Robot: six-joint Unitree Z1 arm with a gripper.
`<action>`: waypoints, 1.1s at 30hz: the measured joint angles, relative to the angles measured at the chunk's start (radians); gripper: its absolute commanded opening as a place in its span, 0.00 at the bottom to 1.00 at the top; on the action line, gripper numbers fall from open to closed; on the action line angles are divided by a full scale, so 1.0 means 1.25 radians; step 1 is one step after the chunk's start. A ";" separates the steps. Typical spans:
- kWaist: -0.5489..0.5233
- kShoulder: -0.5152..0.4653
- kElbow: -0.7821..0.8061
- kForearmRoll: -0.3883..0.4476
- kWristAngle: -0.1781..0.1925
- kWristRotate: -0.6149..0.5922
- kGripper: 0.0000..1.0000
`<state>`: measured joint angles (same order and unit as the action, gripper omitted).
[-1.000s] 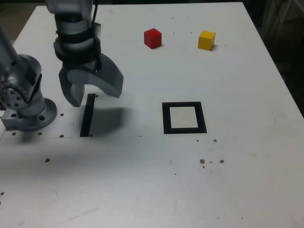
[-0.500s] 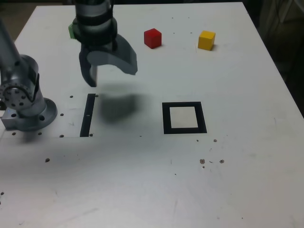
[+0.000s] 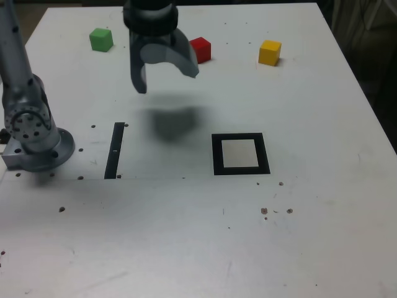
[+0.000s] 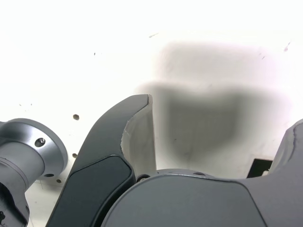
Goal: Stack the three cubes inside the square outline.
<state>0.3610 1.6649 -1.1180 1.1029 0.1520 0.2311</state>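
**Cubes unstacked, jaws empty above the far half of the table: hazards of the first pick**

Cubes and grey two-fingered gripper (image 3: 166, 69): the jaws stand spread wide with nothing between them, raised clear of the white tabletop (image 3: 298, 236), on which they cast a dark shadow. Well beyond the finger on the exterior view's right, and partly hidden by it, sits the small red cube (image 3: 202, 48). The small green cube (image 3: 101, 39) lies well apart toward the exterior view's left, and the small yellow cube (image 3: 270, 52) well apart toward the right; all three rest along the far edge. The thick black square outline with a white centre (image 3: 240, 153) lies nearer the camera and holds nothing, so no stacking has begun. A thin black strip (image 3: 114, 151) lies beside the grey arm base (image 3: 34, 133).

Likely failures, as judgements:
- The red cube sits well beyond one finger; a descent from this position would bring the jaws down on bare table short of the cube instead of straddling it.
- The cubes are far smaller than the jaw span, so an off-centre closure could twist or flick a cube out.
- The outline is roughly twice as wide as a cube; a skewed release would leave a poor foundation for the two cubes above.
- The wrist view shows only fingers, shadow, the arm base and one corner of the outline, and no cube.
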 measured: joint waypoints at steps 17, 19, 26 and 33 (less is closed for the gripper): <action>0.136 0.182 -0.272 0.126 -0.010 0.112 0.96; 0.153 0.208 -0.305 0.135 -0.010 0.124 0.96; 0.197 0.276 -0.397 0.169 -0.010 0.147 0.96; 0.224 0.323 -0.476 0.204 -0.007 0.158 0.95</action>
<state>0.6404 2.0691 -1.7127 1.3580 0.1435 0.4287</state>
